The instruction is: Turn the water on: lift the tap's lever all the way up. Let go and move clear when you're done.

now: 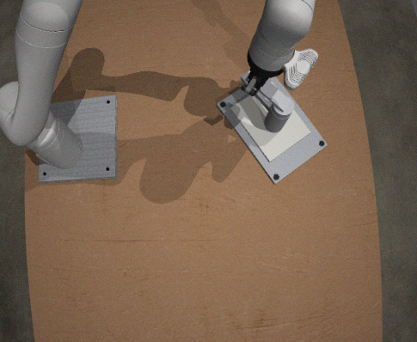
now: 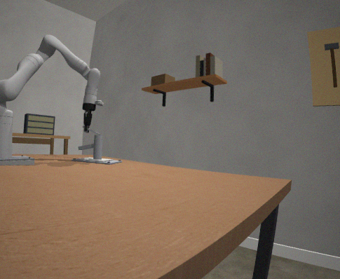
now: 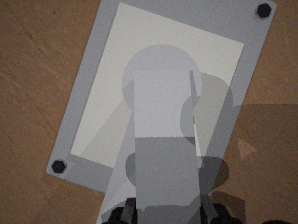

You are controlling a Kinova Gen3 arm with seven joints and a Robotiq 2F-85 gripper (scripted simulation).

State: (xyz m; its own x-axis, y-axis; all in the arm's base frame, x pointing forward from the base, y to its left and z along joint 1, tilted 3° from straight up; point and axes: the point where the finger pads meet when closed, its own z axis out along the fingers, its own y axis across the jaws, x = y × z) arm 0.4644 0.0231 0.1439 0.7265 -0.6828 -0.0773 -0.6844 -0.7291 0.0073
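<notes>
The grey tap (image 1: 275, 117) stands on a grey plate with a white pad (image 1: 272, 129) at the table's far right. Its flat lever (image 1: 266, 92) runs from the round body toward the plate's back corner. My gripper (image 1: 251, 83) comes straight down and is shut on the lever's free end. In the side view the lever (image 2: 93, 132) lies about level at the top of the tap body (image 2: 97, 146), with my gripper (image 2: 87, 129) on its tip. The wrist view looks down the lever (image 3: 165, 165) to the round body (image 3: 161, 75); my fingertips show dark at the lower edge.
My arm's base plate (image 1: 81, 137) sits at the table's left. A white part is mounted on my wrist, above the table. The tap's spout (image 2: 85, 147) points toward my base.
</notes>
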